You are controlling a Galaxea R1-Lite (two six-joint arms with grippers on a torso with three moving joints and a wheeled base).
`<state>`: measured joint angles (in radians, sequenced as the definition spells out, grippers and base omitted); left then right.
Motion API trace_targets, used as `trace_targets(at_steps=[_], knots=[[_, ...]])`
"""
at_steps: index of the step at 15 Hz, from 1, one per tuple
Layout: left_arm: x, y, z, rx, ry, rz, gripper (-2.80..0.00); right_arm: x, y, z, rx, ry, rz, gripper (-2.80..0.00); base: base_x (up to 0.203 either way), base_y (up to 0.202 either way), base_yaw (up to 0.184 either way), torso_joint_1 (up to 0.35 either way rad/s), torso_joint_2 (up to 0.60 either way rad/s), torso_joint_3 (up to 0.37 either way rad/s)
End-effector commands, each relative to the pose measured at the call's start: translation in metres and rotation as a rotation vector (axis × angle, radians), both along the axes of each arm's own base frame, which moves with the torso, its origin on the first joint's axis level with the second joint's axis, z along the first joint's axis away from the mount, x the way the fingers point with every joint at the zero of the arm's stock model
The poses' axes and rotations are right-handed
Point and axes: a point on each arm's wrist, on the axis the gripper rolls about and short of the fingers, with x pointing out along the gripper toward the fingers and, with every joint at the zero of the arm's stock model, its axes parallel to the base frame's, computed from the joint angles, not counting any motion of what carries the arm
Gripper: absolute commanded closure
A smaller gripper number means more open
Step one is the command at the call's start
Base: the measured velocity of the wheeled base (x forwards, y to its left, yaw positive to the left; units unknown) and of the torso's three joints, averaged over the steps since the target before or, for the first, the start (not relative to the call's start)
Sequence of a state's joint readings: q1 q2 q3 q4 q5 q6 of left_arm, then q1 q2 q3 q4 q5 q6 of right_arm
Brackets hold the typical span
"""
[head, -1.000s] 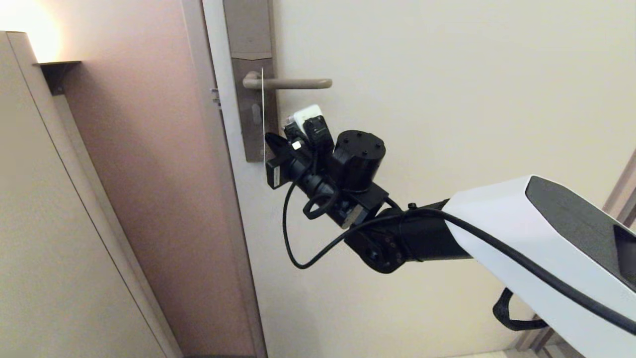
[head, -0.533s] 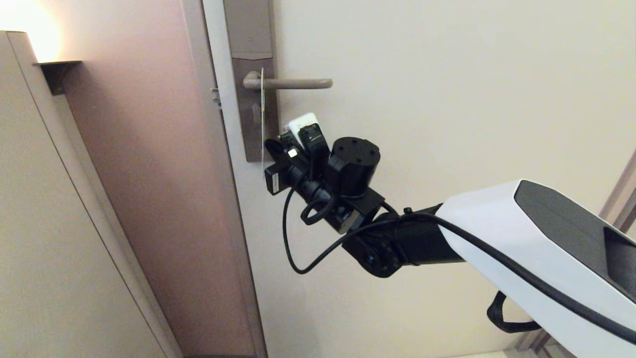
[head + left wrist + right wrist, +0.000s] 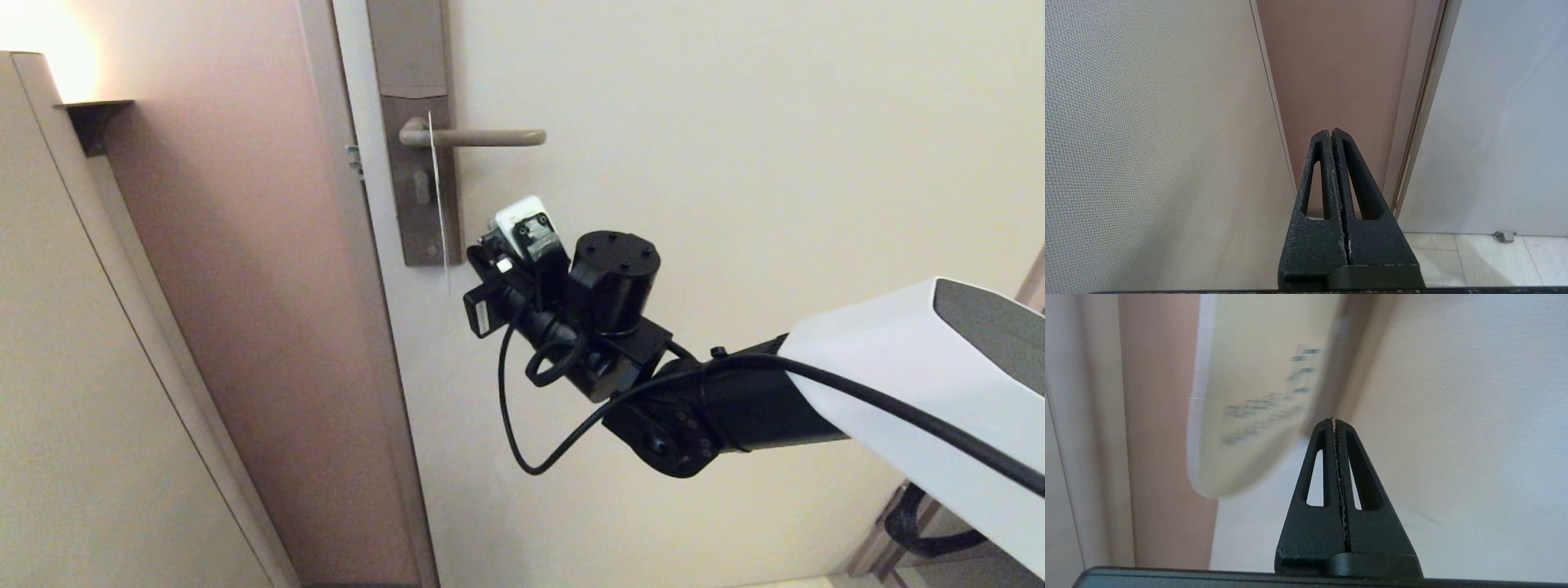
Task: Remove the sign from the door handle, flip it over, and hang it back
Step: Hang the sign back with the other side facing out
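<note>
The cream door [image 3: 735, 163] fills most of my head view, with the pinkish-brown wall [image 3: 245, 286] and frame at nine o'clock from it. My right arm [image 3: 898, 392] reaches in from four o'clock, its white shell leading to the black wrist. The tall brown-grey plate [image 3: 412, 188] sits along the door's edge at twelve o'clock in my picture, and the door handle [image 3: 482, 137] juts out level from it toward three o'clock. The sign [image 3: 438, 204] hangs on the handle close to the plate, edge-on to my head camera, a thin pale line running down past the plate's lower end. In my right wrist view the sign [image 3: 1249, 396] shows its pale face with blurred dark lettering that I cannot read.

The right end effector [image 3: 1336, 424] has its fingers pressed together with nothing between them; its tips lie just beside the sign's lower part, toward four o'clock of it, and I cannot tell whether they touch it. The left end effector [image 3: 1332, 134] is also closed on nothing, parked low and pointing at the wall and door frame near the tiled floor [image 3: 1474, 257].
</note>
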<state>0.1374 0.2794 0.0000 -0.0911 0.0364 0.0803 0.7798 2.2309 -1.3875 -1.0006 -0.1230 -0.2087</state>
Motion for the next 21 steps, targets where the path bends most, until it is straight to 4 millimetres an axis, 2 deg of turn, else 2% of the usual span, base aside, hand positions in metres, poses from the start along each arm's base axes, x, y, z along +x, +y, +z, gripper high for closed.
trace_targets(at_steps=[1, 6, 10, 12, 17, 21], knots=[[0.000, 0.000, 0.000, 0.001, -0.001, 0.001, 0.00, -0.005, -0.007, 0.012, 0.017, -0.017, -0.005, 0.00, 0.000, 0.000, 0.000, 0.000, 0.00, 0.000], [0.000, 0.000, 0.000, 0.001, -0.001, 0.001, 0.00, -0.011, -0.006, 0.023, 0.043, -0.027, 0.012, 0.00, 0.000, 0.000, 0.000, 0.000, 0.00, 0.000], [0.000, 0.000, 0.000, 0.001, -0.001, 0.001, 0.00, -0.029, 0.009, 0.029, 0.057, -0.040, 0.085, 0.00, 0.000, 0.000, 0.000, 0.000, 0.00, 0.000], [0.000, 0.000, 0.000, 0.001, -0.001, 0.001, 0.00, -0.031, 0.018, 0.027, 0.058, -0.049, 0.128, 0.00, 0.000, 0.000, 0.000, 0.000, 0.00, 0.000], [0.000, 0.000, 0.000, 0.001, -0.001, 0.001, 0.00, -0.019, 0.041, 0.014, 0.076, -0.067, 0.143, 0.00, 0.000, 0.000, 0.000, 0.000, 0.00, 0.000], [0.000, 0.000, 0.000, 0.001, -0.001, 0.001, 0.00, -0.012, 0.051, 0.000, 0.090, -0.081, 0.141, 0.00, 0.000, 0.000, 0.000, 0.000, 0.00, 0.000]])
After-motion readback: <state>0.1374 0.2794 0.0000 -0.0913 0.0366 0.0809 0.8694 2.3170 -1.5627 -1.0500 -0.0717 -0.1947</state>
